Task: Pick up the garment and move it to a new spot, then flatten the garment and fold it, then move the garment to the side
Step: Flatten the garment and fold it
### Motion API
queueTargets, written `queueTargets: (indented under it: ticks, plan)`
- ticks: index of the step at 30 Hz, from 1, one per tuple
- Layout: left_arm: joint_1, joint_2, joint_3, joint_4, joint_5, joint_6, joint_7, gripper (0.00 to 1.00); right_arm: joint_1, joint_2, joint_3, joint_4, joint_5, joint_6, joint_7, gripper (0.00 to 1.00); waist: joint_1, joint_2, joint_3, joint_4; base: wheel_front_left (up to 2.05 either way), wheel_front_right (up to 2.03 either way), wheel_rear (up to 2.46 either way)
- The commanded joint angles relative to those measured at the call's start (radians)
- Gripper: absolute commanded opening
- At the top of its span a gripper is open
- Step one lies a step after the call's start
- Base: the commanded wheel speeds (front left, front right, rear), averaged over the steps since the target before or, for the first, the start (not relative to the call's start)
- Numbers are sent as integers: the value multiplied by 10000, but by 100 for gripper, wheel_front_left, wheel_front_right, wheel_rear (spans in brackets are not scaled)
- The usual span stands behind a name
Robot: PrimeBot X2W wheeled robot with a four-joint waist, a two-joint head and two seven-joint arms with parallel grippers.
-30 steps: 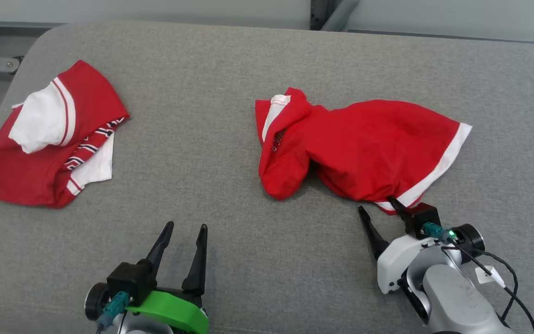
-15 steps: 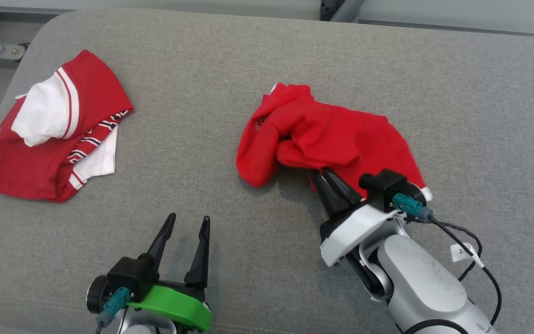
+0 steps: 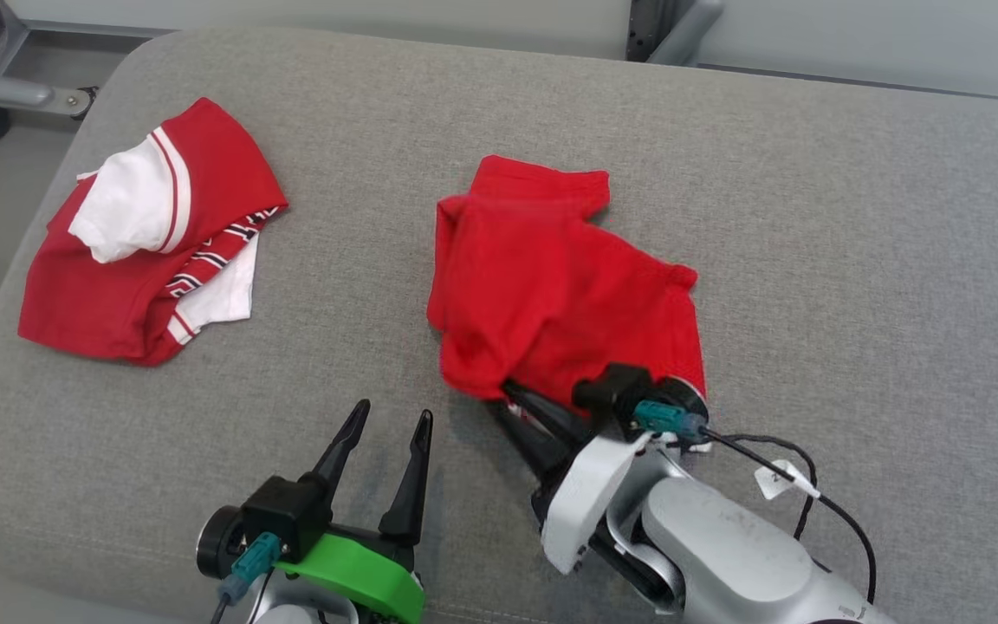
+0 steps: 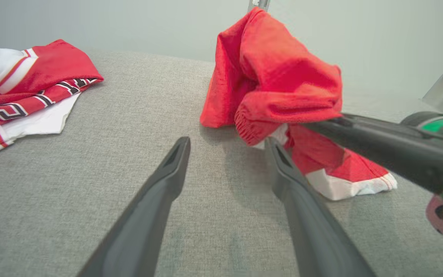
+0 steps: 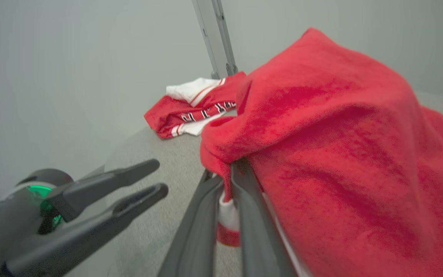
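The red garment (image 3: 551, 286) is seen bunched near the middle of the grey fabric-covered surface (image 3: 854, 260). Part of it is raised and part is rested on the cloth cover. The right hand (image 3: 512, 400) is clamped on its near edge: in the right wrist view a fold of red cloth with a white band is pinched between the two closed fingers. From this hand the bulk of the garment is found at about 12 to 1 o'clock in the head view, draped over the fingertips. The left hand (image 3: 393, 414) is held with fingers apart, near the garment, which is placed at its 1 o'clock. A second red-and-white garment (image 3: 144, 260) is spread at its 10 o'clock, well apart.
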Motion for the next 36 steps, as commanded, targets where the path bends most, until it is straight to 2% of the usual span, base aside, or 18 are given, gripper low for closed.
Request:
queueTargets:
  ticks: [1, 5, 11, 15, 18, 19, 23, 30, 31, 32, 33, 36]
  plan:
    - [87, 20, 29, 120, -10, -29, -1, 100, -307, -48, 708, 777, 302, 0, 129, 100, 0, 0, -78, 265, 0, 0, 0]
    - [250, 20, 154, 196, -27, -30, -1, 100, -417, -57, 1469, 1621, 1124, 0, 11, 100, 0, 0, -194, 271, 0, 0, 0]
    - [453, 18, 403, 218, -16, -30, -1, 100, -131, -677, 1917, 1447, 2080, -1, -69, 100, 0, 0, -365, -103, 0, 0, 0]
    - [442, 18, 518, 110, -17, -29, -1, 100, 341, -1304, 850, 1233, 2103, -1, -60, 100, 0, 0, -376, -497, 0, 0, 0]
    - [307, 20, 489, 41, -43, -30, -1, 100, 733, -1495, -243, 1482, 1760, 0, -61, 100, 0, 0, -285, -666, 0, 0, 0]
    - [204, 21, 453, 9, -60, -30, -1, 100, 900, -1422, -725, 1622, 1537, 2, -62, 100, 0, 0, -196, -703, 0, 0, 0]
    - [57, 20, 305, -13, -94, -30, -1, 100, 1114, -1339, -1382, 2036, 1296, 0, -64, 100, 0, 0, -14, -611, 0, 0, 0]
    - [86, 20, 375, 27, -76, -31, -1, 100, 1139, -1096, -1957, 2568, 992, 0, -59, 100, 0, 0, 219, -247, 0, 0, 0]
    - [95, 20, 393, 33, -72, -31, -1, 100, 1119, -1089, -1975, 2609, 972, 0, -56, 94, 0, 0, 242, -216, 0, 0, 0]
    - [100, 20, 410, 38, -69, -31, -1, 100, 1088, -1075, -1975, 2650, 929, 0, -54, 58, 0, 0, 260, -194, 0, 0, 0]
    - [95, 18, 426, 35, -75, -31, -1, 100, 1056, -1049, -1964, 2677, 903, 0, -54, 38, 0, 0, 284, -174, 0, 0, 0]
    - [65, 20, 421, 16, -86, -31, 0, 100, 996, -1022, -1958, 2766, 840, 0, -35, 0, 0, 0, 330, -137, 0, 0, 0]
